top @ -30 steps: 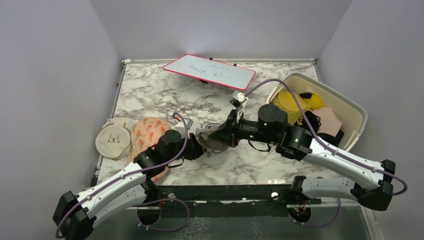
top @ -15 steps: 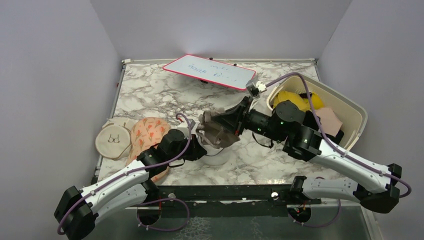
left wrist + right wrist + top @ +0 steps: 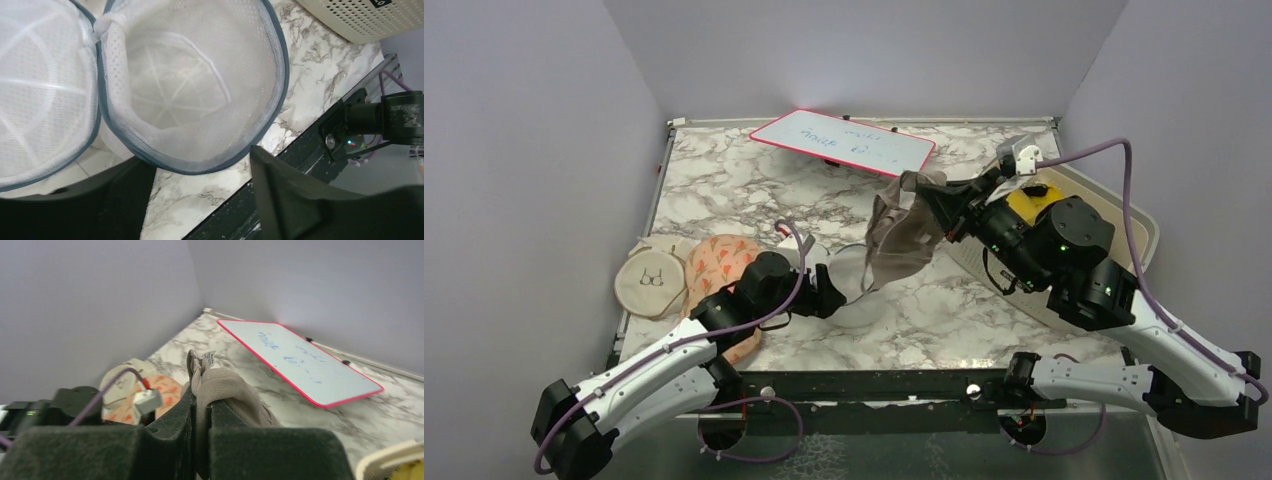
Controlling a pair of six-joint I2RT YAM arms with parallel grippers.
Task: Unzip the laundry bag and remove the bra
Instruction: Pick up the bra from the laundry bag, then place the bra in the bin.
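Note:
The laundry bag [image 3: 200,90] is a white mesh cylinder with grey-blue trim, lying unzipped with its round lid [image 3: 40,100] flapped to the left; its inside holds nothing. My left gripper [image 3: 200,200] is open just below the bag's rim, touching nothing. In the top view the left gripper [image 3: 832,300] sits beside the bag [image 3: 856,305]. My right gripper [image 3: 939,205] is shut on the bra [image 3: 899,240], a taupe soft garment that hangs in the air above and right of the bag. In the right wrist view the bra [image 3: 235,390] is pinched between the fingers [image 3: 170,425].
A cream basket [image 3: 1139,225] with yellow, black and pink garments stands at the right. A red-framed whiteboard [image 3: 842,143] lies at the back. A round beige pouch [image 3: 649,280] and an orange patterned pouch [image 3: 719,265] lie at the left, beside my left arm.
My right gripper has lifted the bra up and to the right, out of the bag. My left gripper has opened and let go of the bag's rim.

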